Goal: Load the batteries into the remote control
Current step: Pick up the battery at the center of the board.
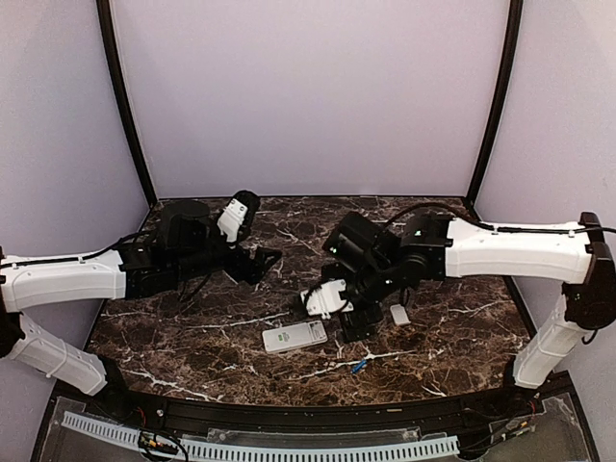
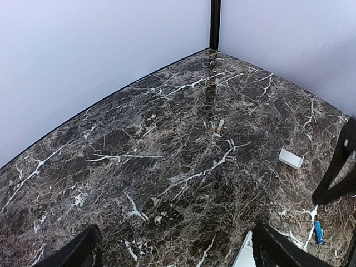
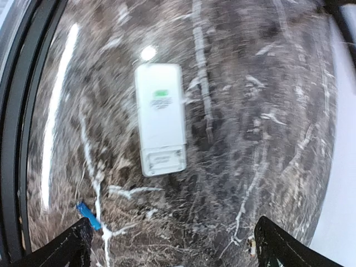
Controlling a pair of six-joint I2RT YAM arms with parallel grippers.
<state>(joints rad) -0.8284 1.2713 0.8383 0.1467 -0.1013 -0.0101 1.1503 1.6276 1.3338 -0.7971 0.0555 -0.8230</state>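
The white remote control (image 1: pixel 294 336) lies flat on the marble table, its open battery bay showing in the right wrist view (image 3: pixel 160 117). One blue battery (image 1: pixel 358 366) lies near the front edge, right of the remote; it also shows in the right wrist view (image 3: pixel 88 216) and the left wrist view (image 2: pixel 318 231). My right gripper (image 1: pixel 352 325) hovers open and empty just right of the remote (image 3: pixel 175 250). My left gripper (image 1: pixel 262 262) is open and empty above bare table, behind and left of the remote (image 2: pixel 175 256).
A small white cover plate (image 1: pixel 399 315) lies right of the right gripper and shows in the left wrist view (image 2: pixel 291 158). A small stick with a gold end (image 2: pixel 220 125) lies further back on the table. Lilac walls enclose three sides.
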